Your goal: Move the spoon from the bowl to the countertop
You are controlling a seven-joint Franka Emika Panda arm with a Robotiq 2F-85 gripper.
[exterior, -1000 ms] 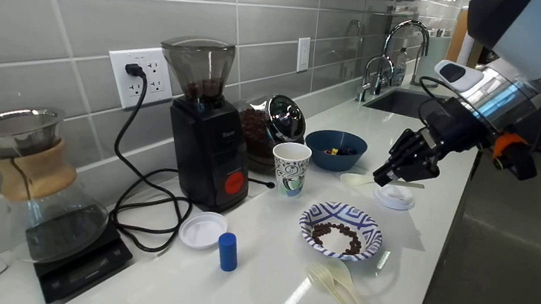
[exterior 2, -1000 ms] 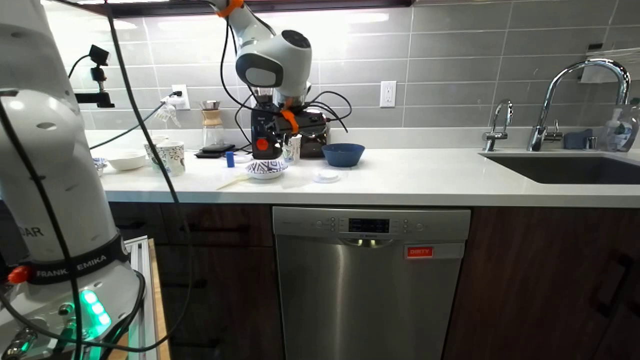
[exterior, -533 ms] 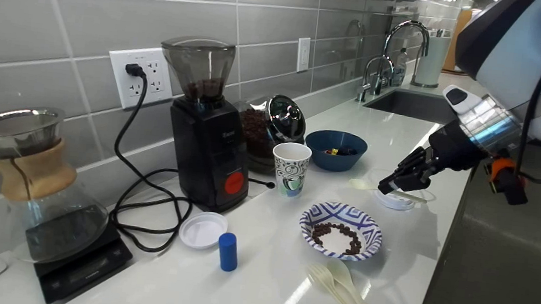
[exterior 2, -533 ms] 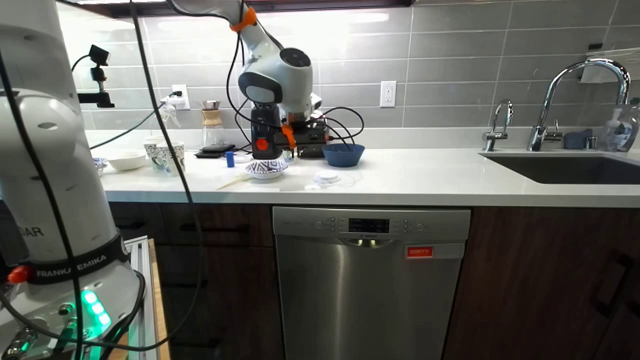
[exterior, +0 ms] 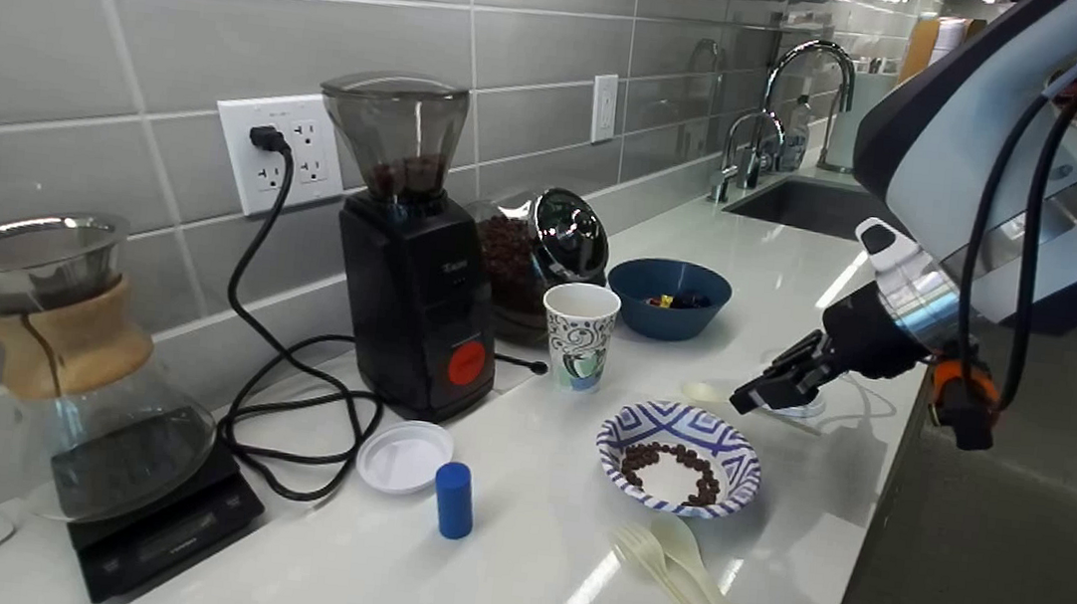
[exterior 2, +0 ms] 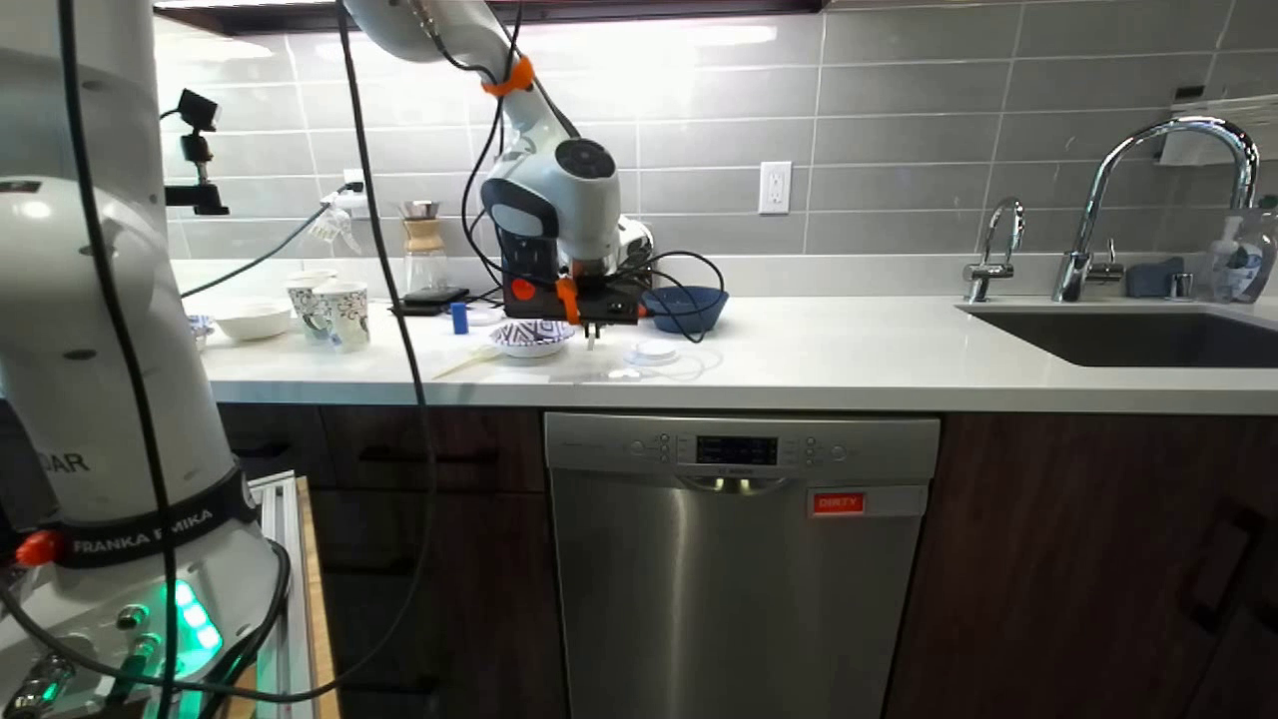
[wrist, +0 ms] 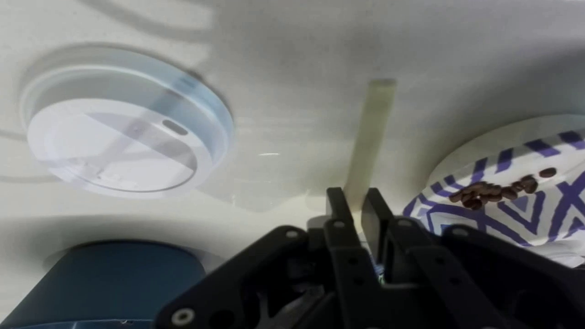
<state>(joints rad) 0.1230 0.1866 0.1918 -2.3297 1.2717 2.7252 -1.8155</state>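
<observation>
My gripper [exterior: 746,401] is low over the countertop [exterior: 536,512], just beyond the blue-and-white patterned bowl [exterior: 651,419]. The gripper also shows in an exterior view [exterior 2: 592,328]. In the wrist view its fingers [wrist: 354,196] are nearly together around the pale handle of the spoon [wrist: 372,128]. The spoon's head [exterior: 704,392] shows beside the fingertips, outside the patterned bowl. I cannot tell whether the spoon touches the countertop. The patterned bowl holds dark beans and lies at the right in the wrist view [wrist: 484,219].
A white cup lid [wrist: 123,123] is close beside the spoon. A dark blue bowl [exterior: 665,315] and a paper cup [exterior: 580,336] stand behind. A fork and another spoon [exterior: 687,598] lie in front of the patterned bowl. A black grinder [exterior: 414,299] stands by the wall.
My gripper has come lower and moved closer to the patterned bowl. The spoon has travelled with it. The bowls, cup and lids have stayed in place.
</observation>
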